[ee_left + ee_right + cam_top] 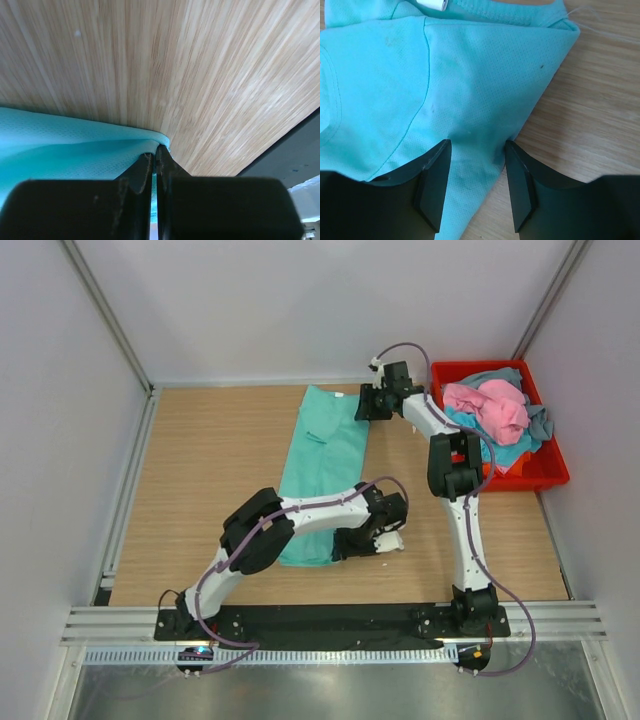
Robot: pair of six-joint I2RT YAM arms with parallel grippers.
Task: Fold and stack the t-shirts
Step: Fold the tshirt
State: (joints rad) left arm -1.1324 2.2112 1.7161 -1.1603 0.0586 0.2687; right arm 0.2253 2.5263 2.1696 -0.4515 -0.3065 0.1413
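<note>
**Top view.** The teal-green t-shirt (322,465) lay as a long folded strip on the table (210,470). The left gripper (388,540) sat at its near corner and the right gripper (366,406) at its collar end, probably to fold it end to end. Beside that collar end, the red bin (550,476) held a heap of other t-shirts (495,410).

**Left wrist.** The fingers (140,172) were clamped on the hem.

**Right wrist.** The fingers (434,185) stood apart, straddling the shoulder corner and pinching nothing.
</note>
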